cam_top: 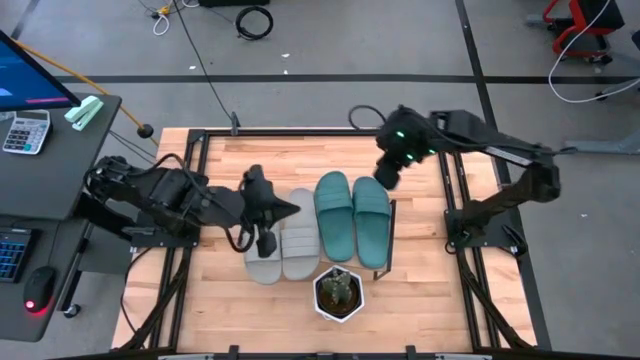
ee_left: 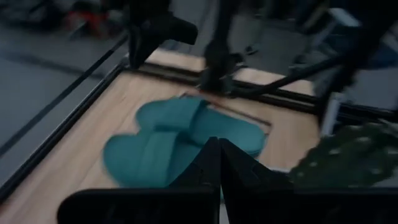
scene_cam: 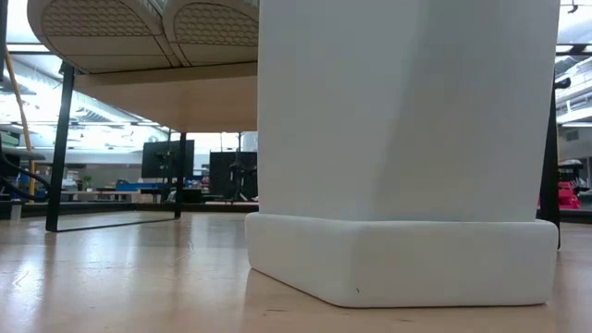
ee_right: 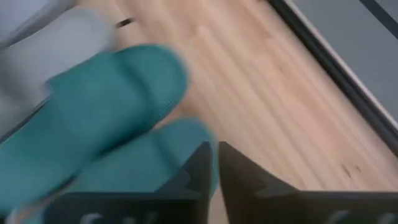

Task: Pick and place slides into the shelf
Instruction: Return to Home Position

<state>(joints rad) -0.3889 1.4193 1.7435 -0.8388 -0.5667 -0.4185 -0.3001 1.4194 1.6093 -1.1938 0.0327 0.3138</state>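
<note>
Four slides sit side by side on the shelf [scene_cam: 166, 97]: the grey pair [cam_top: 282, 240] on my left side, the teal pair [cam_top: 352, 218] on my right. In the low view two ridged soles overhang the shelf's edge. I judge the placing finished; what remains is bringing both arms home. Left gripper [ee_left: 219, 149] hovers over the grey pair, fingers pressed together, holding nothing and aimed at the teal pair. Right gripper [ee_right: 213, 155] hangs above the far end of the teal pair, fingers nearly touching, also empty. A potted cactus [cam_top: 338, 293] stands just beside the shelf's near edge, so I would lift clear before swinging back.
</note>
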